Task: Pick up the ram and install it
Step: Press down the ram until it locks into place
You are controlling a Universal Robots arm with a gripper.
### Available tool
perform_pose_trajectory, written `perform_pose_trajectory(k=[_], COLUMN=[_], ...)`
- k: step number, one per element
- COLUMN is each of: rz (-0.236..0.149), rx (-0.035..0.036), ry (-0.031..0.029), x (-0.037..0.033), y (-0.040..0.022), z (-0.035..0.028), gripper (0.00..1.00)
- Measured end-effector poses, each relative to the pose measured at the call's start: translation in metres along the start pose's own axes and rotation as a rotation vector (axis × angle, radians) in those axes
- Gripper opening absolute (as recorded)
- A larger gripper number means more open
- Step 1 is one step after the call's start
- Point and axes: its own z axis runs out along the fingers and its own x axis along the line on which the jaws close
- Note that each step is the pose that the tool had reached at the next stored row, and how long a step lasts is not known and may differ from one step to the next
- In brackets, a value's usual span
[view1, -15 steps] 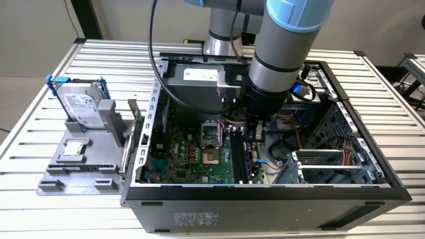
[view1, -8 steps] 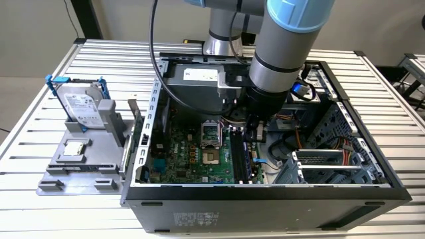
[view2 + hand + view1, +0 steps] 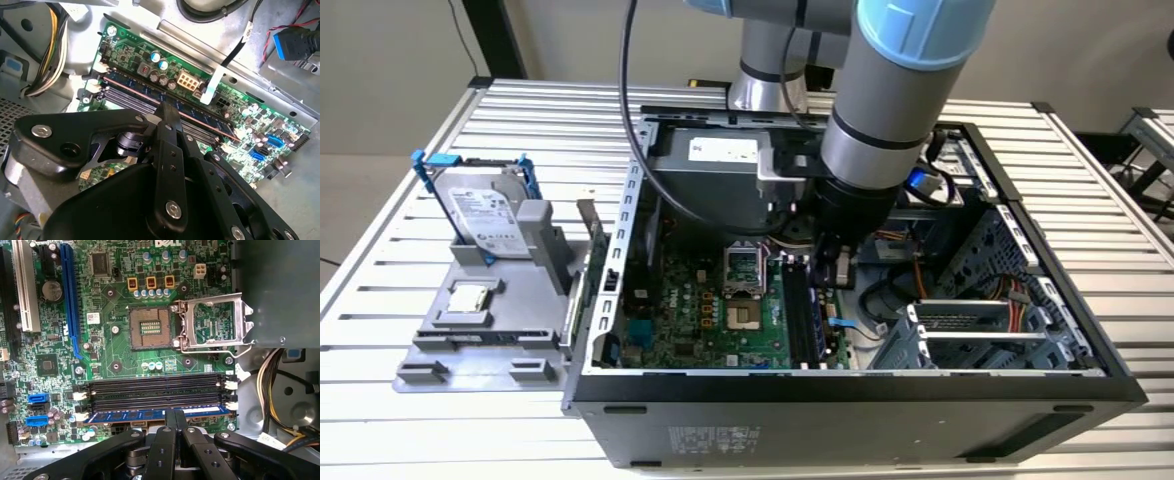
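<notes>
**A:** Ram (image 3: 150,415) sits lengthwise in the outermost of the black memory slots (image 3: 155,390) on the motherboard (image 3: 60,365), with the tool (image 3: 174,415) directly over its middle. In both wrist views the two fingers are pressed together, their tips at the stick's top edge.

**B:** So it's pushing rather than gripping?

**A:** That's my reading. The risk is uneven seating: the white latches (image 3: 231,405) at the slot ends look open, and a centred push could leave one end of the stick riding high.

**B:** Anything else?

**A:** If the notch is off, force would bend the board or the stick. The open processor socket (image 3: 150,327) is well apart from the tool, so it's probably safe.
</notes>
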Motion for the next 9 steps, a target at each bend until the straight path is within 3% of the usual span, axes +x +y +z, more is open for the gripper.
perform_pose_trajectory(k=[9], rz=[0.000], rx=[-0.0008], ry=[0.0001], x=[0.0047], y=[-0.0005], z=[0.0013], gripper=[0.00])
